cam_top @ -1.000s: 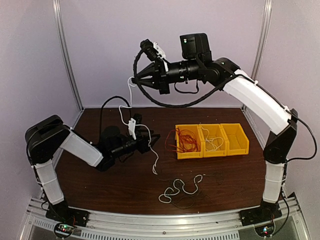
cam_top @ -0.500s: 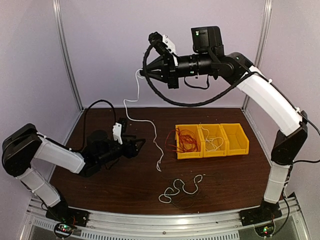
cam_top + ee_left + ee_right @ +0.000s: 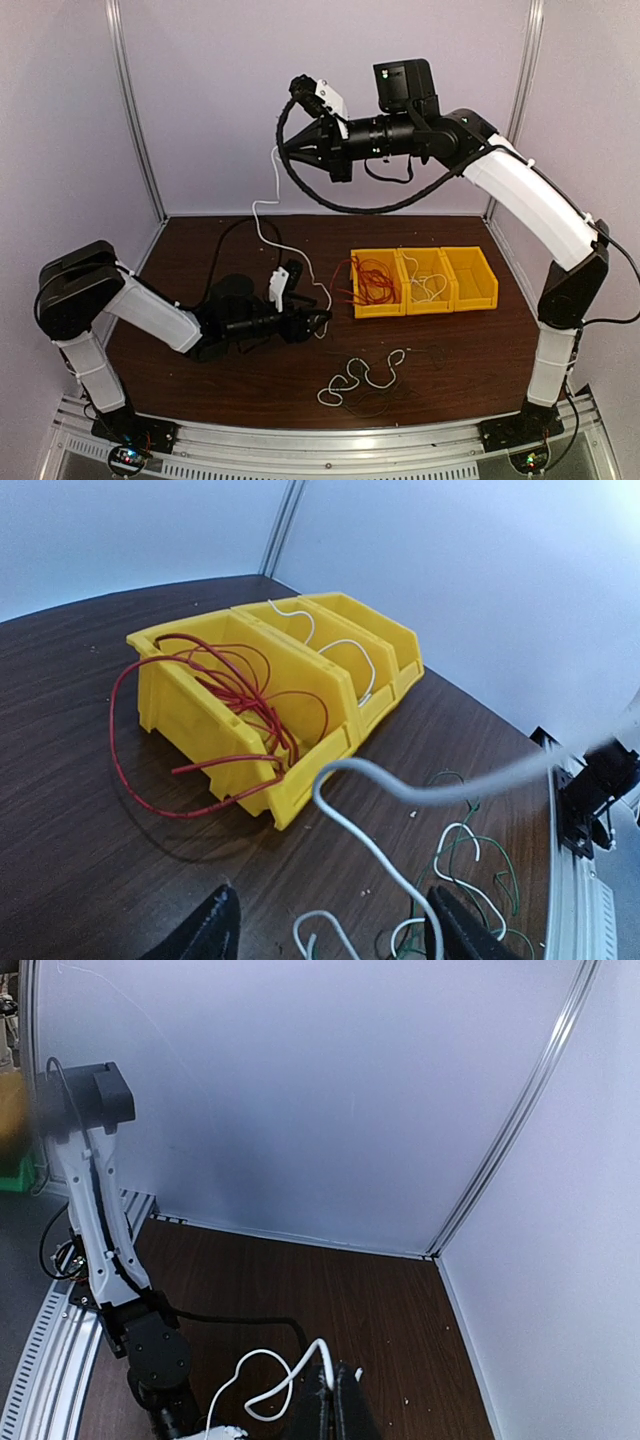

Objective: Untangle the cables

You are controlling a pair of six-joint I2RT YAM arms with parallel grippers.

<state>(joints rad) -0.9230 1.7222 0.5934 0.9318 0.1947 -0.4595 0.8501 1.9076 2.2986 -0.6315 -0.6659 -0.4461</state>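
My right gripper [image 3: 283,152] is high above the table's back left, shut on a white cable [image 3: 268,212] that hangs down and trails onto the table. The pinch shows in the right wrist view [image 3: 335,1392]. My left gripper [image 3: 320,322] is low over the table and open. That same white cable [image 3: 400,870] runs between its fingers, close to the right fingertip [image 3: 455,930]. A red cable [image 3: 372,282] lies looped in the left yellow bin [image 3: 358,310]. A white wire and a thin dark wire form a loose clump [image 3: 365,378] on the table.
Three joined yellow bins [image 3: 470,300] stand right of centre; the middle one holds a white wire [image 3: 430,288], the right one looks empty. The thick black arm cable [image 3: 215,205] arcs behind the left arm. The enclosure walls stand close behind and to the sides.
My left gripper has moved back and down, to the lower end of the hanging white cable. My right gripper has stayed high and barely shifted.
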